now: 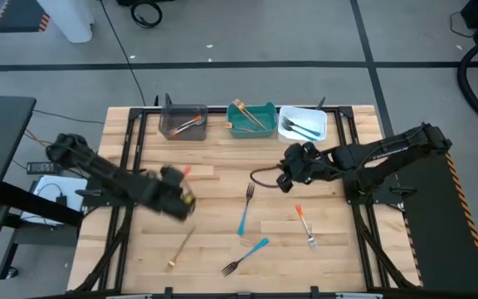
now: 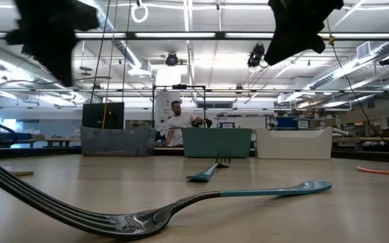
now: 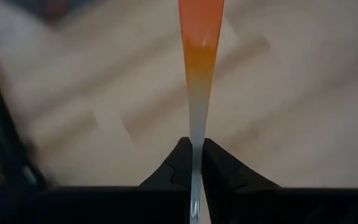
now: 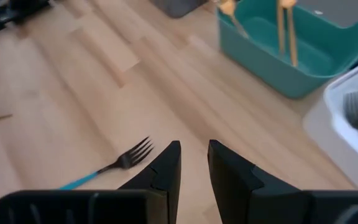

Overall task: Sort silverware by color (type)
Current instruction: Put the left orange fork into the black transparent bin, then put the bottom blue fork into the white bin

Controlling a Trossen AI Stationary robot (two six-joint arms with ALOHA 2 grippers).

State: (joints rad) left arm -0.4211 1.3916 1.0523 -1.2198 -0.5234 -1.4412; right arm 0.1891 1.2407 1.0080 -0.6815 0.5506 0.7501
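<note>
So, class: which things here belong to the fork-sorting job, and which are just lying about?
Belongs to the job:
- orange-handled fork held in the left hand
- two blue-handled forks, orange fork, gold fork on the table
- grey bin, teal bin, white bin
- right hand, open

Just lying about:
- floor cables
- person behind the table

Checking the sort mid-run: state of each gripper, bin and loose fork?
Left gripper: shut on orange fork, lifted off the table.
Right gripper: open, empty, above the table near the bins.
Grey bin: holds orange-handled silverware.
Teal bin: holds gold pieces.
White bin: holds blue-handled pieces.
Two blue forks: lying loose on table.
Gold fork: loose on table.
Second orange fork: loose on table.
</note>
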